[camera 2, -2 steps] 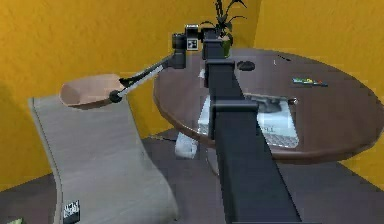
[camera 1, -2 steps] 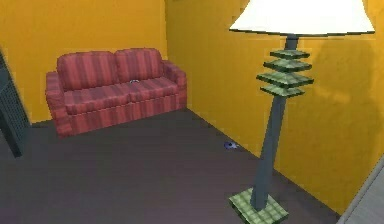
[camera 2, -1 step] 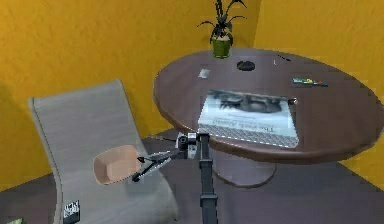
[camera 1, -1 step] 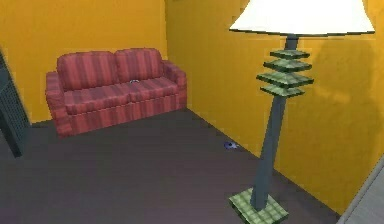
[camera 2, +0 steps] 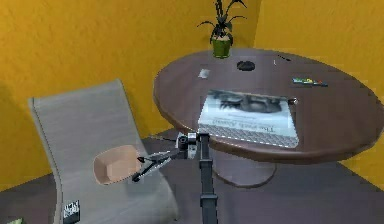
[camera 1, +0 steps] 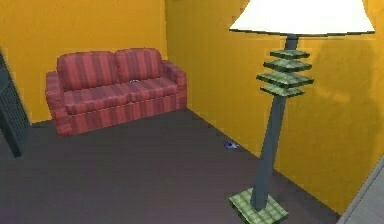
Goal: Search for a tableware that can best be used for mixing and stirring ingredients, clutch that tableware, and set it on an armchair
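Look at the arm side view. Your gripper [camera 2: 140,170] is out over the seat of the grey armchair [camera 2: 80,115], on the view's left. Right at the tips of its fingers is a round pinkish-brown bowl [camera 2: 116,166]. That is the thing for mixing and stirring.

The bowl is low, at the near part of the seat. I cannot tell if it sits on the seat or hangs a little above it. So I cannot tell if the claw holds the bowl or not.

I think the arm reaches out this way so the bowl is over the wide seat, not at an edge where it could slide off. The job looks almost done, I'd guess.

A small dark thing [camera 2: 72,211] lies by the chair's near left corner, so keep the bowl apart from it. To the right stands a round brown table [camera 2: 340,120]. It has a newspaper [camera 2: 250,115] on it, and a potted plant [camera 2: 221,35] at its far side. Mind the table when you pull the arm back.

In the forward view a red striped sofa [camera 1: 115,88] stands by the far yellow wall. A tall floor lamp [camera 1: 280,95] stands near, on the right.
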Available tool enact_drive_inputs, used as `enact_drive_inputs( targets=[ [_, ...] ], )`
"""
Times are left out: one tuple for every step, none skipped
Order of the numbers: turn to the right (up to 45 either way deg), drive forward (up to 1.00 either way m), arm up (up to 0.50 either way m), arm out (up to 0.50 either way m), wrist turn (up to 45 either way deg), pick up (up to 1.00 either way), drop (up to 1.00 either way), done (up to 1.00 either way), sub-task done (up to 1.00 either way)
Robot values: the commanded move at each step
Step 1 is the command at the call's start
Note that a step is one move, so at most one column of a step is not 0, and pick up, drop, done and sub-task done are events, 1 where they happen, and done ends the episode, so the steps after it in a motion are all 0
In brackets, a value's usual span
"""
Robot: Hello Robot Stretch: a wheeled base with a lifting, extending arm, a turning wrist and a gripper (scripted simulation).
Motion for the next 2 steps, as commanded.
enact_drive_inputs(
  targets=[
    [0.0,0.0,0.0,0.0,0.0,0.0,1.0,0.0,0.0],
    [0.0,0.0,0.1,0.0,0.0,0.0,0.0,0.0,0.0]
  ],
)
